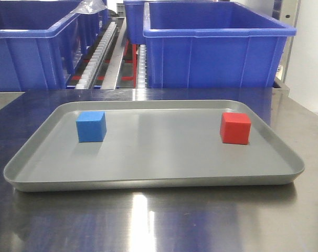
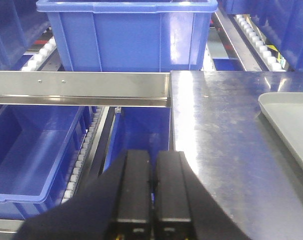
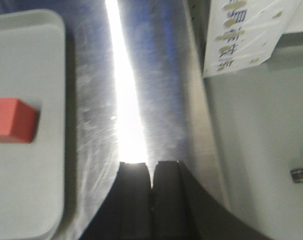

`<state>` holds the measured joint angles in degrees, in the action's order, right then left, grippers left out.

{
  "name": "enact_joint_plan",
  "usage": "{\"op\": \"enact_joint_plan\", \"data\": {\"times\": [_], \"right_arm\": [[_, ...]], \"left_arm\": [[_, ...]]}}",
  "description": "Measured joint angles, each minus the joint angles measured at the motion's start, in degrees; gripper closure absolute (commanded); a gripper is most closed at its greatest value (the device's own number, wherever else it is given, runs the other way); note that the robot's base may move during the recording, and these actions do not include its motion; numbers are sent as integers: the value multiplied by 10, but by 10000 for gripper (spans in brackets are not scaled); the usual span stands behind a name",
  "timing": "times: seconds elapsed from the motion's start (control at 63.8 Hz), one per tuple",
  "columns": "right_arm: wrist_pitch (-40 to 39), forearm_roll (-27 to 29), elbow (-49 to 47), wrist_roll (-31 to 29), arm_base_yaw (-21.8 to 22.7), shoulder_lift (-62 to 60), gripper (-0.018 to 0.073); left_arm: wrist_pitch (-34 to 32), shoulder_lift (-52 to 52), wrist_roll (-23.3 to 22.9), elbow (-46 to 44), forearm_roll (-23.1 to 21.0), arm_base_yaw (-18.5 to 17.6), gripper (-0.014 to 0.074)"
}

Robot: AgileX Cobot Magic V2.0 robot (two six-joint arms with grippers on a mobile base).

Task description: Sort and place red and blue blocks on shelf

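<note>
Pre-grasp: matte red cube (image 1: pixel 235 127), matte blue cube (image 1: pixel 91 126) on grey tray (image 1: pixel 148 184) | your left hand (image 2: pixel 152 165), right hand (image 3: pixel 151 172) clenched, apparently empty | next: open, reach.

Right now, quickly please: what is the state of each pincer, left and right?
Left pincer: closed, holding nothing.
Right pincer: closed, holding nothing.

1. Tabletop (image 1: pixel 159 220): brushed steel, shiny, with a bright glare streak.
2. Tray (image 1: pixel 148 181): grey, smooth, dull sheen.
3. Red block (image 1: pixel 235 127) and blue block (image 1: pixel 91 126): matt, plain faces.
4. Crates (image 1: pixel 216 58): blue plastic, lightly glossy.
5. Shelf rail (image 2: pixel 81 85): brushed stainless steel, satin.
6. Label (image 3: pixel 246 35): white paper.
</note>
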<state>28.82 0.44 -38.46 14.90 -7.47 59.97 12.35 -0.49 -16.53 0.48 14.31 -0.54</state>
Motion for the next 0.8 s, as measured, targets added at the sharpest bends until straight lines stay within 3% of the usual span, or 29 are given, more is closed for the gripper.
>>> {"op": "enact_joint_plan", "data": {"times": [0.548, 0.799], "right_arm": [[35, 10, -90, 0, -121, 119, 506], [37, 11, -120, 0, -152, 155, 506]], "left_arm": [[0, 0, 0, 0, 0, 0, 473], [0, 0, 0, 0, 0, 0, 473]]}}
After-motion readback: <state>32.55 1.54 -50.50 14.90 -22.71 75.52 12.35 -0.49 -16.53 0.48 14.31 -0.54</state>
